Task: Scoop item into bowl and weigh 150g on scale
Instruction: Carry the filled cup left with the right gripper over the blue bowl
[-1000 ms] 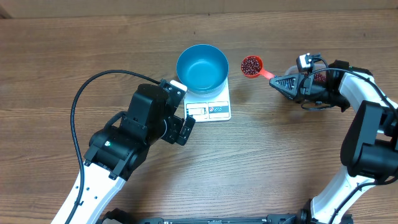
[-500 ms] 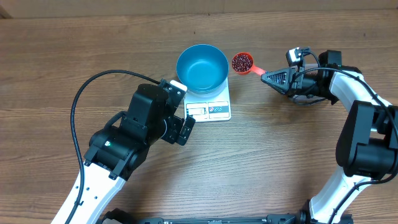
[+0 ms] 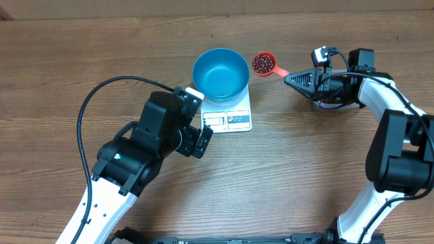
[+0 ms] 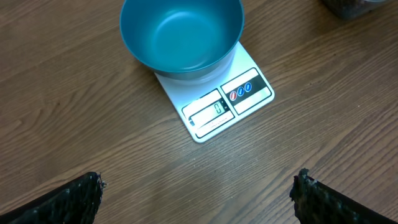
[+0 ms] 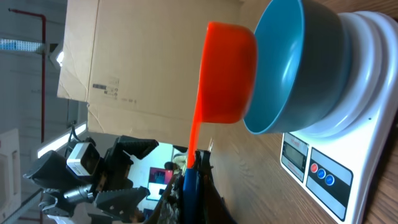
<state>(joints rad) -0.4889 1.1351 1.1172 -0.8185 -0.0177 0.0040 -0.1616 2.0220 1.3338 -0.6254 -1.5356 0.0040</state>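
Observation:
The blue bowl [image 3: 220, 73] stands empty on the white scale [image 3: 234, 119], whose display shows 0 in the left wrist view. Just right of the bowl's rim hangs a red scoop [image 3: 264, 64] filled with dark red-brown beans [image 3: 263, 63]. My right gripper [image 3: 290, 78] is shut on the scoop's handle. In the right wrist view the scoop [image 5: 227, 71] hangs beside the bowl [image 5: 292, 68], above the scale [image 5: 348, 168]. My left gripper [image 4: 198, 186] stands open over bare table in front of the scale [image 4: 214, 112] and bowl [image 4: 180, 31].
A container of dark beans [image 4: 351, 6] peeks in at the top right edge of the left wrist view. The left arm [image 3: 135, 156] and its black cable [image 3: 85, 115] cover the table's left front. A cardboard sheet [image 5: 143, 56] stands behind the table.
My right gripper has carried the loaded scoop left and slightly back, from well right of the bowl to just beside its rim. The left arm has not moved.

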